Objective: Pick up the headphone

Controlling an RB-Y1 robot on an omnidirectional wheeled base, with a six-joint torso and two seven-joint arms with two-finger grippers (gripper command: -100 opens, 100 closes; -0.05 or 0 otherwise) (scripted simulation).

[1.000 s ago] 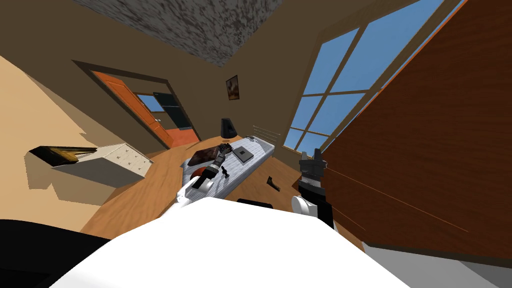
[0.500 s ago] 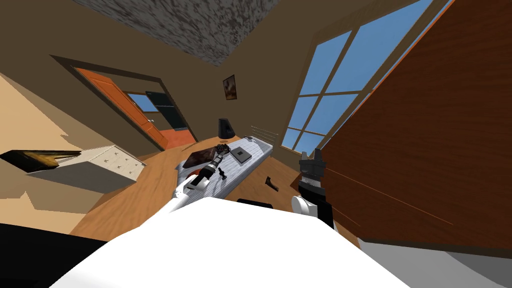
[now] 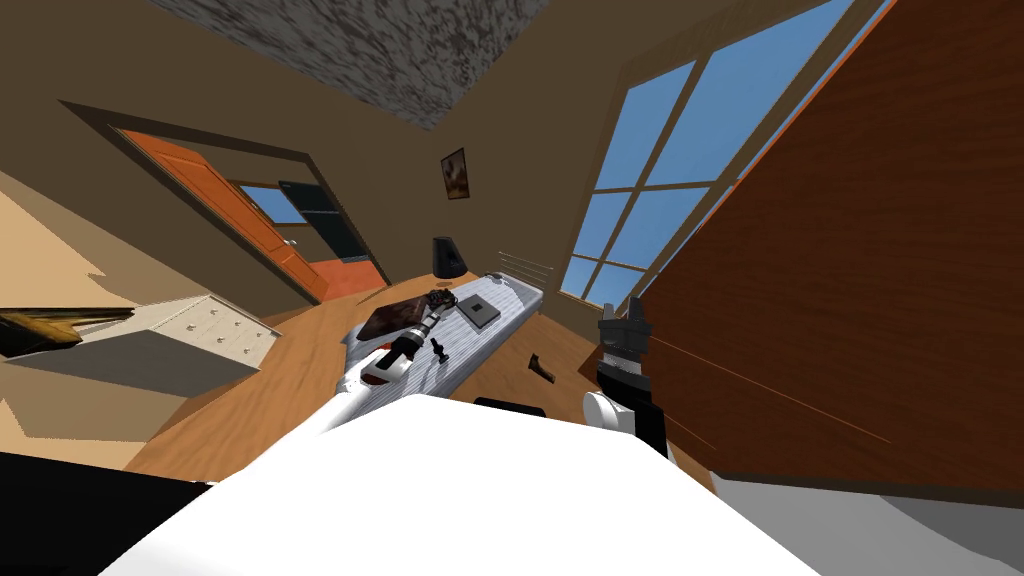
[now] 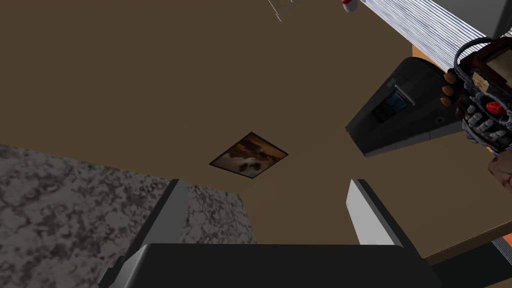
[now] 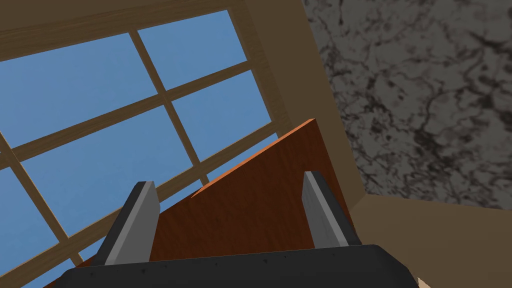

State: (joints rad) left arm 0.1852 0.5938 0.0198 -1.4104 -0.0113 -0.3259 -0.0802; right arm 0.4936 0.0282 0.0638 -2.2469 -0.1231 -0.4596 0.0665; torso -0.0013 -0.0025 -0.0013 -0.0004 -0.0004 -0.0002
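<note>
The headphone (image 3: 441, 297) is a dark, knobbly thing with a red spot and a thin black band, lying on the grey striped bed (image 3: 505, 325). In the left wrist view the headphone (image 4: 479, 107) sits off to one side of my left gripper (image 4: 267, 210), apart from it. That gripper is open with nothing between its fingers. In the head view my left gripper (image 3: 433, 312) reaches over the bed, just short of the headphone. My right gripper (image 3: 623, 325) is held up beside the bed, and it (image 5: 227, 220) stands open and empty.
On the bed lie a brown flat slab (image 3: 392, 316), a dark square pad (image 3: 480, 311) and a small black piece (image 3: 440, 348). A black wedge-shaped object (image 4: 400, 112) stands behind the headphone. A white dresser (image 3: 170, 335) is at the left, a brown wooden panel (image 3: 850, 300) at the right.
The whole head view has swung, so I have turned; the bed sits a little further left. My left hand stays close to the headphone. The right arm has not moved.
</note>
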